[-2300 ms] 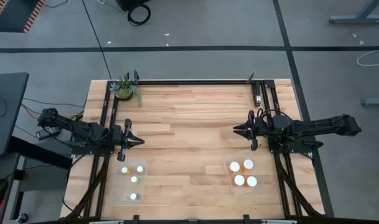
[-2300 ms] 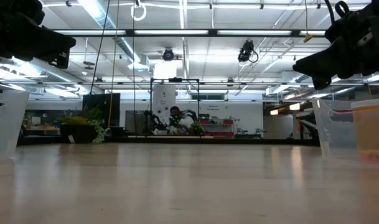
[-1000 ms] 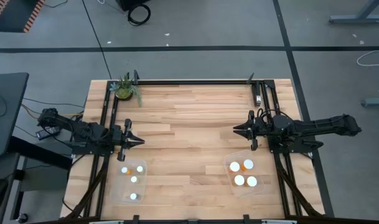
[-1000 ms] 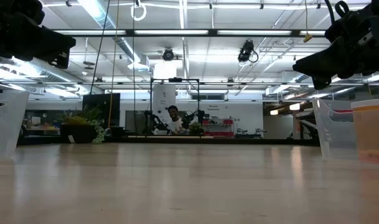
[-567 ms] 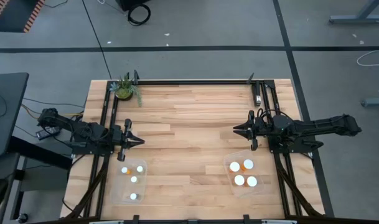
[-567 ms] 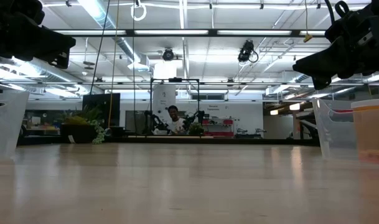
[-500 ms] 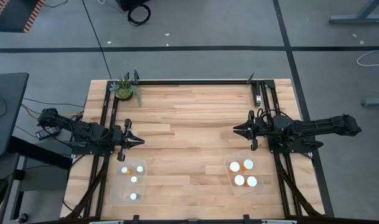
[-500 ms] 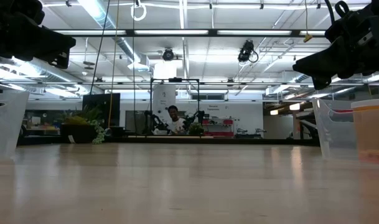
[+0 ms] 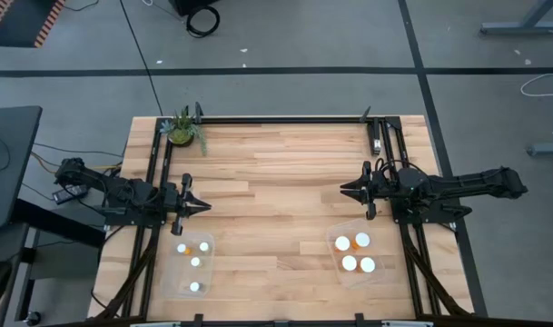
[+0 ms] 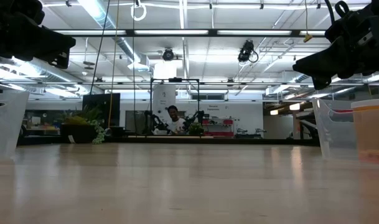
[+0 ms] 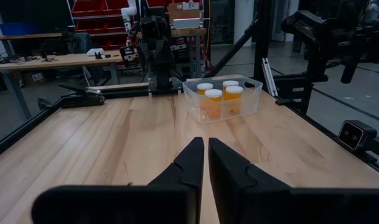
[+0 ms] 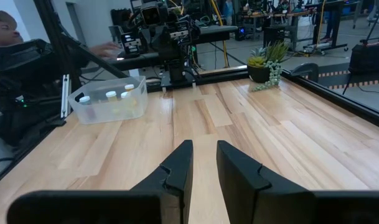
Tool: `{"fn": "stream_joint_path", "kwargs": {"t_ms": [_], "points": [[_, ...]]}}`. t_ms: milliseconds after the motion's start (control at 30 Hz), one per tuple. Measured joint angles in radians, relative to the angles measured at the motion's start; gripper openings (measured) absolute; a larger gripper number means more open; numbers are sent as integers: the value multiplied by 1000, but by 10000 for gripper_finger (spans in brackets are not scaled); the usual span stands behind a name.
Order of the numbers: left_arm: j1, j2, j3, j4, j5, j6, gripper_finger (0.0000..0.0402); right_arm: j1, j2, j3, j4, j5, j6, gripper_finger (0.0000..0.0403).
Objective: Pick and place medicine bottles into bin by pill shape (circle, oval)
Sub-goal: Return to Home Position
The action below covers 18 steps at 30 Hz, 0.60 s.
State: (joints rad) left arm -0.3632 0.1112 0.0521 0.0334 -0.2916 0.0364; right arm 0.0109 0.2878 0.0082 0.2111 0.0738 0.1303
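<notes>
Several narrow white-capped medicine bottles (image 9: 195,262) stand in a clear bin (image 9: 210,272) at the table's near left. Several wider ones (image 9: 349,262), with orange bodies (image 11: 213,104), stand in a second clear bin (image 9: 378,250) at the near right. My left gripper (image 9: 203,206) hovers level above the left side, just beyond its bin, shut and empty (image 11: 206,152). My right gripper (image 9: 344,189) hovers level above the right side, beyond its bin. Its fingers stand a narrow gap apart with nothing between them (image 12: 204,158).
A green potted plant (image 9: 182,130) stands at the far left corner. A black frame (image 9: 276,118) runs along the table's far edge and sides. Bare wood lies between the two grippers. A person (image 12: 5,28) shows beyond the table.
</notes>
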Motion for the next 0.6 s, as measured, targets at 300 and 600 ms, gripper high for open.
{"fn": "stream_joint_path", "kwargs": {"t_ms": [300,600], "points": [[0,0,0,0,0,0,36,0,0,0,0,0,0,79],[0,0,0,0,0,0,31,0,0,0,0,0,0,79]]}}
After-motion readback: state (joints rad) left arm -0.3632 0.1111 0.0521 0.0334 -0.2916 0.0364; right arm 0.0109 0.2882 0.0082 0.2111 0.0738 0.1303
